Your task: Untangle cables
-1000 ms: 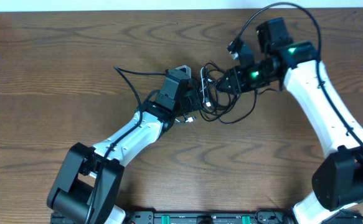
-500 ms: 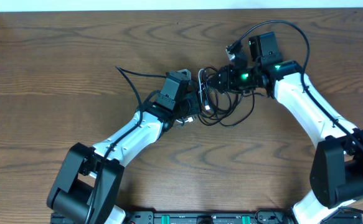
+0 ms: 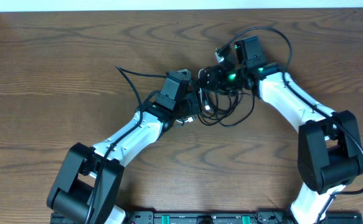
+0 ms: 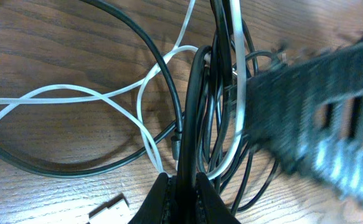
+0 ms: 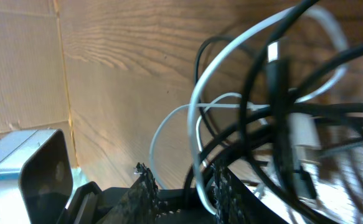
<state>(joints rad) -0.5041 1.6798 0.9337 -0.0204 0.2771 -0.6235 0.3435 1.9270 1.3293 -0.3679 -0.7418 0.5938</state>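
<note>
The cables (image 3: 226, 107) lie in a tangle at the table's middle: black loops (image 4: 150, 56) with a white cord (image 4: 75, 93) woven through. One black tail (image 3: 128, 78) runs off to the right. My left gripper (image 3: 193, 104) (image 4: 184, 183) is shut on a black cable at the tangle's left side, with a white plug (image 4: 109, 208) lying beside it. My right gripper (image 3: 207, 78) (image 5: 184, 180) hangs over the tangle's upper left. Its jaws stand apart, and a white cord (image 5: 200, 93) and black cables (image 5: 281, 81) pass between them, not pinched. Its blurred finger (image 4: 318, 106) shows in the left wrist view.
The wooden table (image 3: 56, 56) stretches to the left and front. Brown cardboard (image 5: 19, 62) stands past the table's left edge. A grey block on the left wrist (image 3: 182, 72) sits close to my right gripper. The right arm's own thick wire (image 3: 262, 31) arcs above it.
My right arm has swung left, bringing its gripper from the tangle's upper middle to just above its upper left, close to my left gripper. The left arm and its grip have not moved.
</note>
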